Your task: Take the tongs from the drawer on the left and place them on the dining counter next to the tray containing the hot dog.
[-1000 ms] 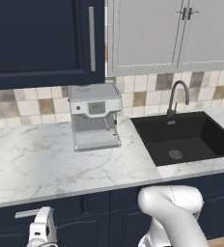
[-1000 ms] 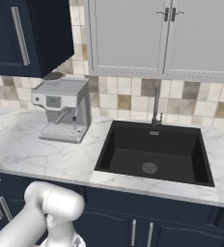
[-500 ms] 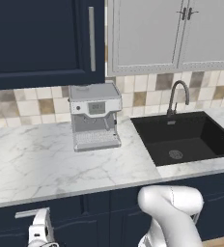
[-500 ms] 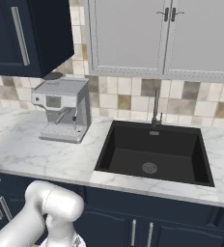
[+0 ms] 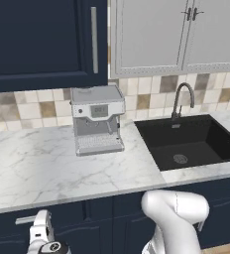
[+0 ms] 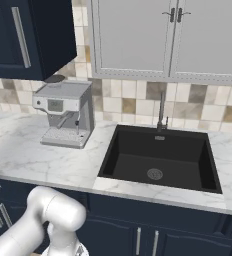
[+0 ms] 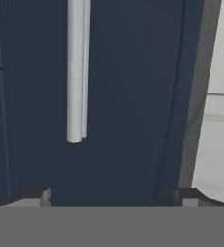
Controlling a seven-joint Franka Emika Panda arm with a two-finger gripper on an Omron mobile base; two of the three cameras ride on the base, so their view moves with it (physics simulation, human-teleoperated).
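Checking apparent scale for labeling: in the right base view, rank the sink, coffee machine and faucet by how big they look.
1. sink, largest
2. coffee machine
3. faucet, smallest, a thin spout
The coffee machine and sink stand at like depth, so the order seems sound.

Marble counter (image 5: 47,168) across mid-frame, coffee machine (image 5: 97,120) at centre left. Black sink (image 5: 189,141) and tap (image 5: 181,99) at right. Checkered tile backsplash (image 6: 133,100); navy cabinet (image 5: 42,42) upper left, grey cabinets (image 5: 176,34) upper right.

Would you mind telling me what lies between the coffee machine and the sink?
Only bare marble counter separates the coffee machine from the sink, as both base views show.
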